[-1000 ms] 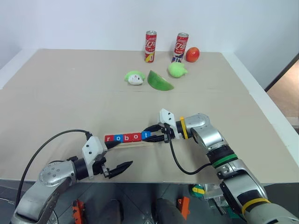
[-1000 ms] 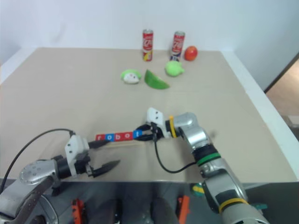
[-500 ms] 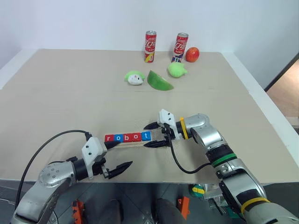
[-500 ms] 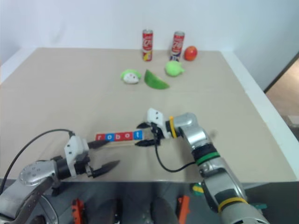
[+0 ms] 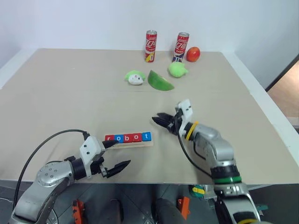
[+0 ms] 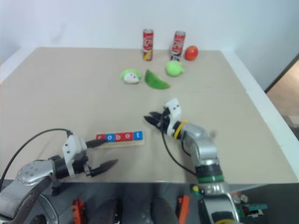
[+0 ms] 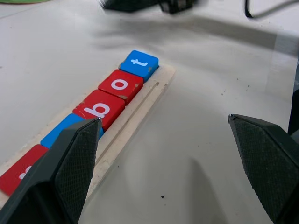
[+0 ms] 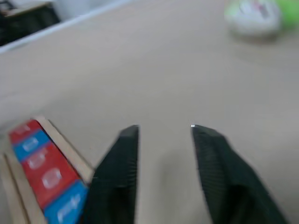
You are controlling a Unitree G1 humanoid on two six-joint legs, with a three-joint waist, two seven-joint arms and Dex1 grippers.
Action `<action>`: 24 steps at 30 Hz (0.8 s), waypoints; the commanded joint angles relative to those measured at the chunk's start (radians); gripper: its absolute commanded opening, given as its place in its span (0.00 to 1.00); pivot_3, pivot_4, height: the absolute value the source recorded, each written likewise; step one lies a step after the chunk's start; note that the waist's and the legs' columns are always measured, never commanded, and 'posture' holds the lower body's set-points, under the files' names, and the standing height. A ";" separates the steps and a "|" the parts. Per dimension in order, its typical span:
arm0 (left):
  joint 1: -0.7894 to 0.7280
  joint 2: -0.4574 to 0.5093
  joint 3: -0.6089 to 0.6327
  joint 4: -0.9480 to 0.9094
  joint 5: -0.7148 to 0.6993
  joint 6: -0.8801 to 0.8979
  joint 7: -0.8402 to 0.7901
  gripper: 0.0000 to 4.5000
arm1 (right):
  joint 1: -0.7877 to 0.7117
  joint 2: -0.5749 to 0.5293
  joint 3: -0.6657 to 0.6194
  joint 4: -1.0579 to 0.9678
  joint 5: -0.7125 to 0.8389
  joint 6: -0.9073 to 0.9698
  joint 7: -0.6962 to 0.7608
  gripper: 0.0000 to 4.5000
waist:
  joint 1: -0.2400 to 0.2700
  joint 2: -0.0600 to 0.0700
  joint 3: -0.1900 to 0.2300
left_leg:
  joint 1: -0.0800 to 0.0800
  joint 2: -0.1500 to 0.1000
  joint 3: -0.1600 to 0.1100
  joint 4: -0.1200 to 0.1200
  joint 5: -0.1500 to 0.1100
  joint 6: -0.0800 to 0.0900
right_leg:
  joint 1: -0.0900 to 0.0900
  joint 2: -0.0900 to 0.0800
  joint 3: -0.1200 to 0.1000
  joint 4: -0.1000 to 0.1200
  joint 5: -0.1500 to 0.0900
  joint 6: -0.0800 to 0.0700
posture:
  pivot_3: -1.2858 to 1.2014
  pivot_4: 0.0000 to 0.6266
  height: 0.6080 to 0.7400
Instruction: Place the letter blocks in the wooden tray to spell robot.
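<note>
Here a broad beige worktop (image 5: 70,93) runs back to a pale wall; two red cans (image 5: 150,46) and a red fruit (image 5: 193,54) stand at its far edge, with green toy fruit (image 5: 160,81) a little nearer. Close to the near edge lies the tray (image 5: 140,144), a pale wooden strip. The blocks (image 5: 128,137) sit in it side by side, red, blue, red, red, blue, their white letters spelling "robot". The left claw (image 5: 117,155) hovers just beside the tray's left end, released and wide, empty. The right claw (image 5: 159,121) hangs above the worktop, apart from the tray's right end, its fingers (image 8: 120,175) narrowly parted and grasping nothing.
</note>
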 commanded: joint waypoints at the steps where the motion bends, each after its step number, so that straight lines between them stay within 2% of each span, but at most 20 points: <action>1: -0.014 0.015 0.008 -0.017 -0.004 -0.011 -0.014 1.00 | 0.017 0.018 0.026 -0.098 -0.020 0.010 -0.081 0.07 | -0.003 0.000 0.000 | 0.000 0.000 0.000 0.000 0.000 0.000 | 0.000 0.000 0.000 0.000 0.000 0.000 | 0.52 0.24 1.00; 2: -0.026 0.014 0.001 -0.013 -0.002 -0.010 -0.015 1.00 | 0.022 0.022 0.039 -0.106 -0.026 0.013 -0.093 0.03 | -0.003 0.000 0.000 | 0.000 0.000 0.000 0.000 0.000 0.000 | 0.000 0.000 0.000 0.000 0.001 0.000 | 0.52 0.24 1.00; 12: -0.066 -0.008 -0.018 0.007 0.009 -0.019 -0.004 1.00 | 0.081 -0.016 0.145 -0.177 -0.033 0.013 -0.079 0.03 | -0.002 0.000 0.000 | 0.000 0.000 0.000 0.000 0.001 0.000 | 0.000 0.000 0.000 0.000 0.001 0.002 | 0.52 0.24 1.00; 24: -0.063 -0.013 -0.023 0.004 0.016 -0.021 0.004 1.00 | 0.106 -0.042 0.184 -0.200 -0.030 0.003 -0.062 0.03 | -0.002 0.000 0.000 | 0.000 0.000 0.000 0.001 0.001 0.000 | 0.000 0.001 0.000 0.000 0.001 0.001 | 0.52 0.24 1.00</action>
